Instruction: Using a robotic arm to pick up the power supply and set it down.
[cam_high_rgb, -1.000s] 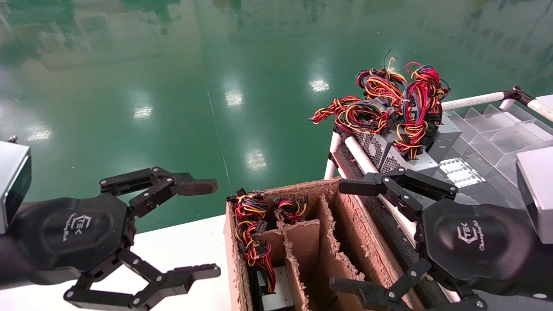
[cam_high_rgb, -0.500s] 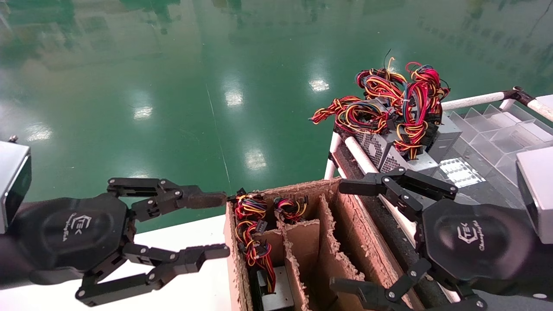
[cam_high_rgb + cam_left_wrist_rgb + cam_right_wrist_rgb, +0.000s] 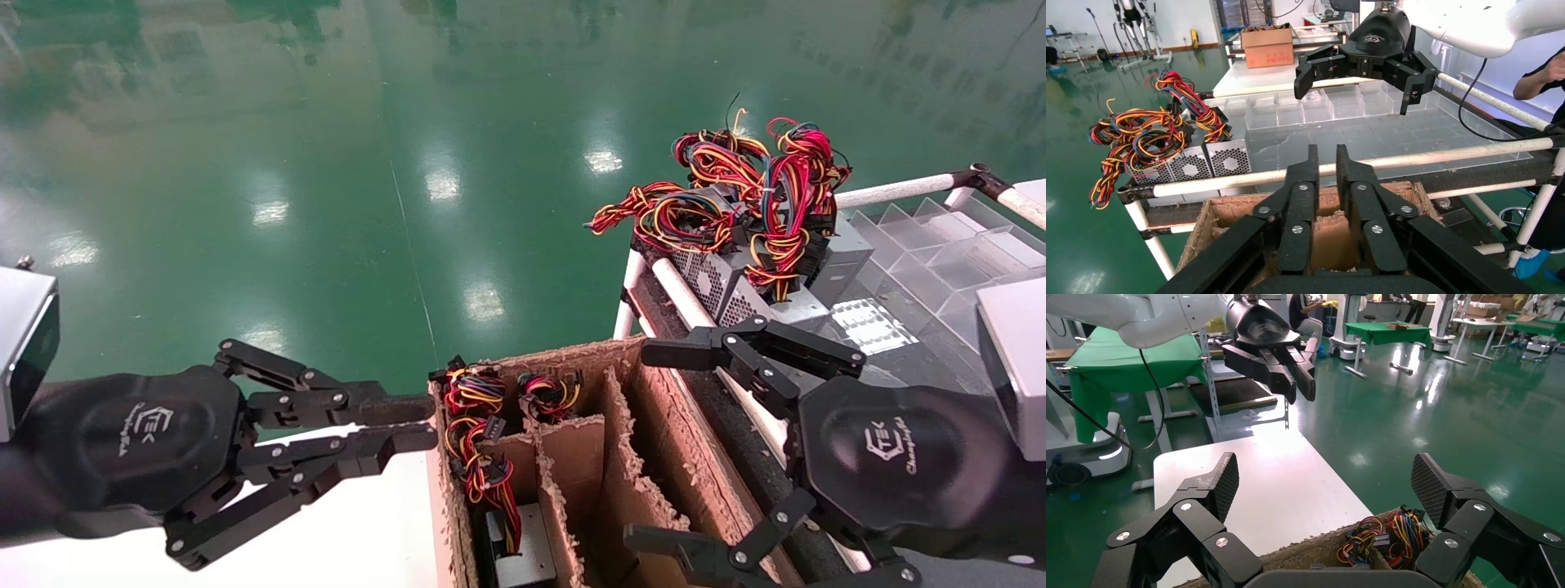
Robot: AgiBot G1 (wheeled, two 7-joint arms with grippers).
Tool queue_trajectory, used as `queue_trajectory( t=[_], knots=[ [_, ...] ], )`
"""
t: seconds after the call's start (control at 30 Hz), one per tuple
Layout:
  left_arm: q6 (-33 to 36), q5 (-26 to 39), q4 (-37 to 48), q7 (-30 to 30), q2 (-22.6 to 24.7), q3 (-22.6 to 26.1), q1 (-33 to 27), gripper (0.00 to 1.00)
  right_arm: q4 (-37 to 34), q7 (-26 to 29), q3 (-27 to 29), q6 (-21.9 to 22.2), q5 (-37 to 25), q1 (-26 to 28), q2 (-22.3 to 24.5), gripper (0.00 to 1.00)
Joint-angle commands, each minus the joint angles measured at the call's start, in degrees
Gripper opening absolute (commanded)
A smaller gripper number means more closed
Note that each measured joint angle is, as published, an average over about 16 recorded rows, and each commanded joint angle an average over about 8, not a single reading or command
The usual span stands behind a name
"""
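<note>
Three grey power supplies (image 3: 723, 287) with fan grilles and tangled red, yellow and black wires lie on a rack at the right; the left wrist view shows them as well (image 3: 1210, 163). Another power supply (image 3: 516, 557) stands in the cardboard divider box (image 3: 625, 425), wires (image 3: 1389, 539) on top. My left gripper (image 3: 413, 423) is shut with nothing in it, its tips at the box's left wall. My right gripper (image 3: 645, 445) hangs wide open over the right side of the box, holding nothing.
The box sits on a white table (image 3: 343, 498). The rack has white tube rails (image 3: 678, 298), and a clear plastic divider tray (image 3: 940, 245) lies behind the supplies. Beyond is glossy green floor (image 3: 409, 163). A person stands at the edge of the left wrist view (image 3: 1545, 79).
My left gripper's fingers have swung from wide open to shut and its tips have edged toward the box. The right gripper and the power supplies have not moved.
</note>
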Motion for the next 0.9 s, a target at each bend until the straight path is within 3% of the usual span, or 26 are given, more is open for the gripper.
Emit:
queue_trajectory(
  t=[0.03, 0.1, 0.37, 0.7, 0.9],
  knots=[
    [0.00, 0.00, 0.00, 0.00, 0.00, 0.00, 0.00, 0.00, 0.00, 0.00, 0.00, 0.00, 0.00, 0.00, 0.00, 1.00],
    [0.00, 0.00, 0.00, 0.00, 0.00, 0.00, 0.00, 0.01, 0.00, 0.00, 0.00, 0.00, 0.00, 0.00, 0.00, 1.00],
    [0.00, 0.00, 0.00, 0.00, 0.00, 0.00, 0.00, 1.00, 0.00, 0.00, 0.00, 0.00, 0.00, 0.00, 0.00, 1.00],
    [0.00, 0.00, 0.02, 0.01, 0.00, 0.01, -0.01, 1.00, -0.44, 0.19, -0.45, 0.48, -0.80, 0.02, -0.33, 1.00],
    [0.01, -0.01, 0.04, 0.02, 0.00, 0.03, -0.02, 1.00, -1.08, 1.21, -2.42, 2.37, -4.88, 1.20, -1.59, 1.00]
  ],
)
